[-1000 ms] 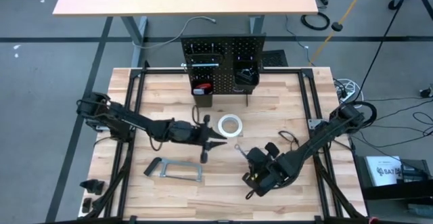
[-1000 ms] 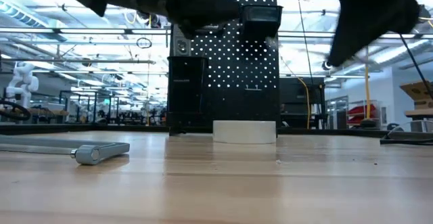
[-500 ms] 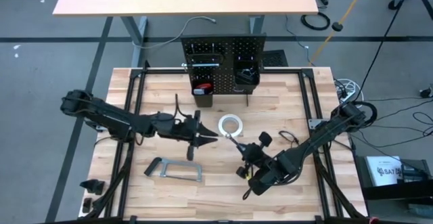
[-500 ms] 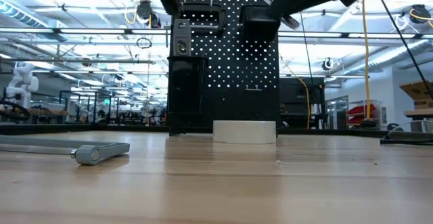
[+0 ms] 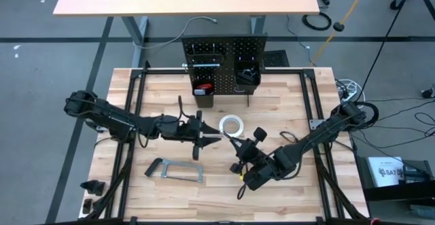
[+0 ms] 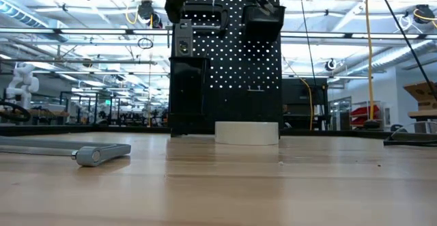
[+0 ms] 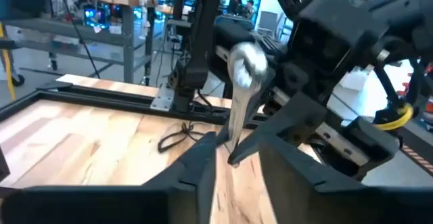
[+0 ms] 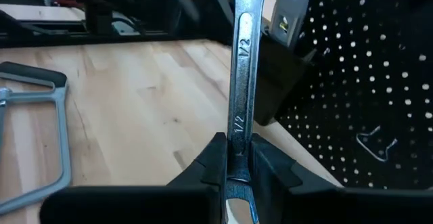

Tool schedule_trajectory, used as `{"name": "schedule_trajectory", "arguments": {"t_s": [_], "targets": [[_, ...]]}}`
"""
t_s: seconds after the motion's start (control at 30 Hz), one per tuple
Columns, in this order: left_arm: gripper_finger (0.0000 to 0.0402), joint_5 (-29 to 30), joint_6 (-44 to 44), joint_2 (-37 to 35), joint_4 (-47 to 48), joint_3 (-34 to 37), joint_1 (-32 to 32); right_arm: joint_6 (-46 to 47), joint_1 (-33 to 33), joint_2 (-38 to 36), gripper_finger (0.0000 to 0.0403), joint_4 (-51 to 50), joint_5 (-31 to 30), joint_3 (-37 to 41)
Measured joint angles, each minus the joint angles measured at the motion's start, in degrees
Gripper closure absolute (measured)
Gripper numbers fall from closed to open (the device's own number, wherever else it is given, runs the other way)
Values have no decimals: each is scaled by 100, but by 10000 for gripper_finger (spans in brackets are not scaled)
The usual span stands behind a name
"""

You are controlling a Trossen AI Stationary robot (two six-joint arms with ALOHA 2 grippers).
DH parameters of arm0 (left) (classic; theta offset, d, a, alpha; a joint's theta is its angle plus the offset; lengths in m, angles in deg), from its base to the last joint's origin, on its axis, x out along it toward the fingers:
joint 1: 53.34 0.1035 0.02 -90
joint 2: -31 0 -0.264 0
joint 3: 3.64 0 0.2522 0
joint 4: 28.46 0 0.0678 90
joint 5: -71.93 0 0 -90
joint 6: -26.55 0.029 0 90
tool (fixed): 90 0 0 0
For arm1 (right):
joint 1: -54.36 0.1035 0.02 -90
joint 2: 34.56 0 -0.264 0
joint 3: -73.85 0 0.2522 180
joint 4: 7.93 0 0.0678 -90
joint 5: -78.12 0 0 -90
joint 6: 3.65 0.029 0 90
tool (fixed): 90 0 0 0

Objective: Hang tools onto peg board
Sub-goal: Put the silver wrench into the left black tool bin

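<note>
A small silver wrench [image 8: 242, 61], stamped 1/2, is up in the air over the table's middle, with my right gripper [image 8: 237, 153] shut on it. My left gripper [image 7: 237, 162] faces it from the table's left, level and open. Its fingers stand on either side of the wrench's free end [image 7: 233, 158] with a gap showing. The black peg board [image 5: 224, 52] stands upright at the far edge. A white tape roll [image 5: 231, 125] lies flat in front of it. A grey hacksaw [image 5: 175, 169] lies flat near the front left. My right gripper pinches the wrench's flat shaft [image 8: 238, 139] between its two fingers, close to one end, which shows just behind the fingers. The wrench runs straight out along the fingers toward my left gripper. It is lifted clear of the table.
Two black bins [image 5: 204, 94] [image 5: 247, 82] hang on the peg board's front; the left one holds a red-handled tool [image 5: 204, 88]. A silver level [image 5: 201, 64] sits across the board. A black frame rail [image 5: 136, 109] borders the table. Bare wood lies toward the near edge.
My right gripper has risen and gone toward the table's left. Its wrist has turned, so the wrench now points at my left gripper. My left gripper has risen, drawn back a little toward the left edge, and rolled.
</note>
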State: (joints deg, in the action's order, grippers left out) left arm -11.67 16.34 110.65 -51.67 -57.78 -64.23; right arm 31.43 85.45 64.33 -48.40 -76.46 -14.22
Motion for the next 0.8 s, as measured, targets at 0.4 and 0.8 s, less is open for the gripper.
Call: {"name": "schedule_trajectory", "arguments": {"t_s": [0.4, 0.8], "targets": [[176, 76, -184, 27, -457, -4, -23, -347, -167, 2, 369, 279, -4, 0], [175, 863, -409, 27, -477, -22, 27, -1008, -413, 4, 369, 875, 88, 2]]}}
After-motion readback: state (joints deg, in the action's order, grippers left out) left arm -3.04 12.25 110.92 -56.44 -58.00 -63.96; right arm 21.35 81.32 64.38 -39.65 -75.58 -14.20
